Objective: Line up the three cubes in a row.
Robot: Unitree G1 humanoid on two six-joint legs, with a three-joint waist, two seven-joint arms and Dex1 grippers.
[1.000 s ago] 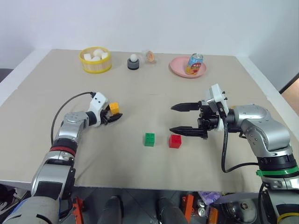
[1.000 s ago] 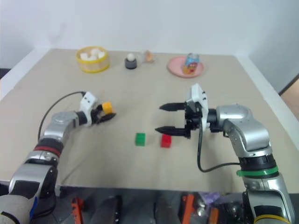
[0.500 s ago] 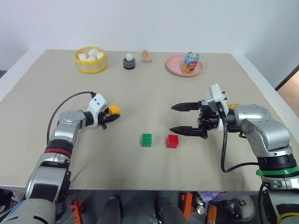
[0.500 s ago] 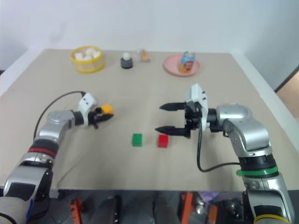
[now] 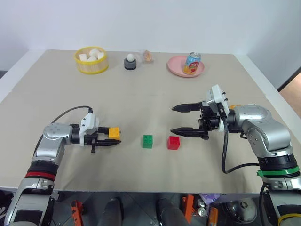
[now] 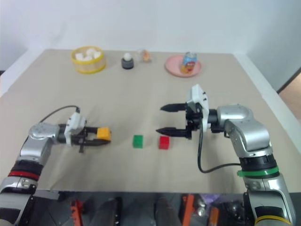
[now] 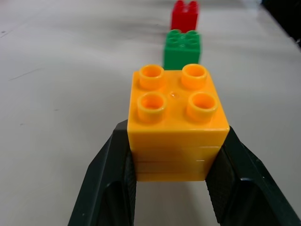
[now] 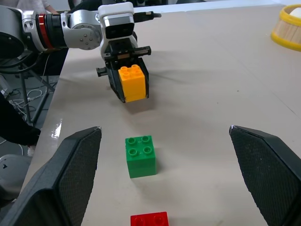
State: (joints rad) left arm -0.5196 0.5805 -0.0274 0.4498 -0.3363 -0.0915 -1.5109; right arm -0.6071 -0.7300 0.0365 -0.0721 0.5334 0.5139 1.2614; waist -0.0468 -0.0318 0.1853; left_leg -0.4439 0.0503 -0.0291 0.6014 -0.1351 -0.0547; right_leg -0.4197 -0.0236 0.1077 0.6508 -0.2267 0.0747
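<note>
Left eye view gives the widest read of progress: on the tan table the right arm's gripper hangs level just beside the red cube, its two black fingers spread wide apart with nothing between them, while the left gripper holds the orange-yellow cube clamped between its fingers, studs up, low over the table on the robot's left. The green cube and the red one already sit side by side with a small gap, so two thirds of the row look settled. What is left, as I judge it, is the third block: it has to be carried toward the green cube, set down on the same line with a similar gap, and released. The left wrist view suggests the aim is already good (the orange-yellow cube sits in front, then green, then red, nearly one behind the other along the gripper's axis), so the remaining work seems mostly a matter of closing the distance and lowering. Whether the held cube touches the table I cannot tell. The yellow basket, the pink plate with its can and the small dark holder stand well apart at the far edge, out of the way.
</note>
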